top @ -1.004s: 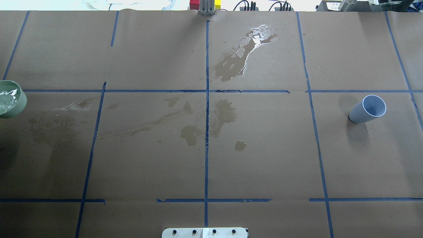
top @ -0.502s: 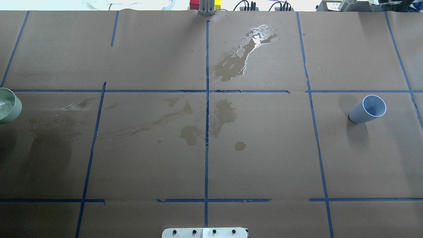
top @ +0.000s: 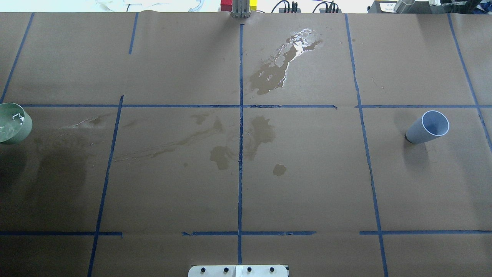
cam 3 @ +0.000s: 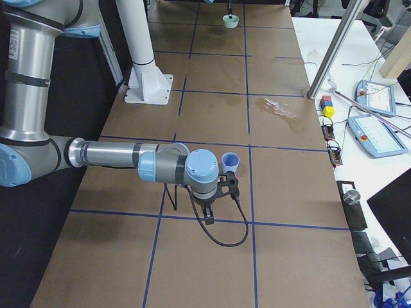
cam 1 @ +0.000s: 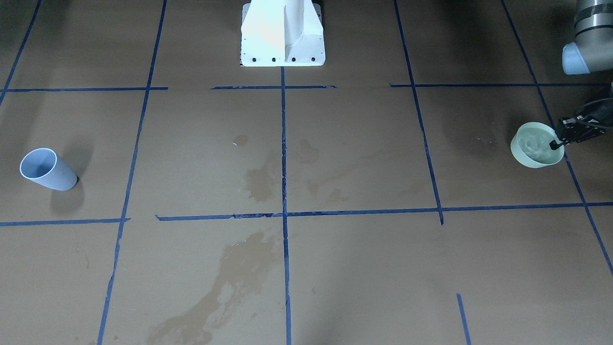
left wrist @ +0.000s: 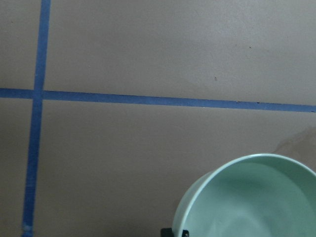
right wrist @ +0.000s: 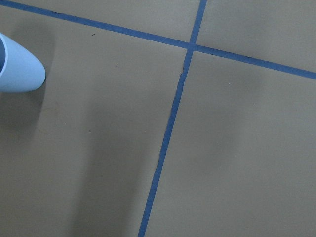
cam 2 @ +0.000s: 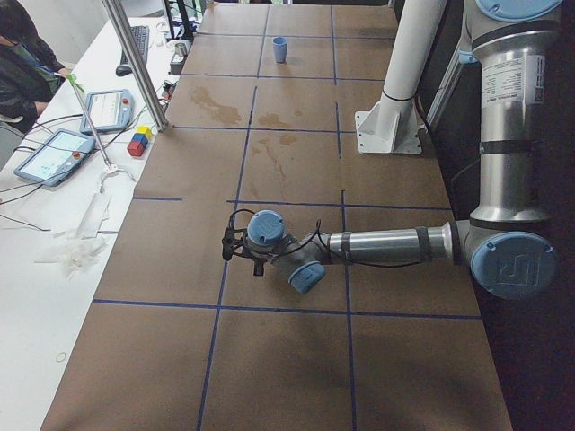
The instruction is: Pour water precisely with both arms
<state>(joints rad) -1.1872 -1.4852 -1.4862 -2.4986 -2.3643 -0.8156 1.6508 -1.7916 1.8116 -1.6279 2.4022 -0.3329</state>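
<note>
Here, left pincer (cam 1: pixel 556 143) tight on rim of mint bowl (cam 1: pixel 526 160) of water (cam 1: pixel 535 143); right pincer (cam 3: pixel 208 214) open.

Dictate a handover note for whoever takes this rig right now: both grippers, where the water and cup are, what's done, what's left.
Left gripper: shut on the rim of the mint-green bowl, which holds the water, at the table's left end.
Right gripper: apart from the blue cup; open.
Done: bowl gripped.
Left: grasp cup, bring both together, pour.
</note>
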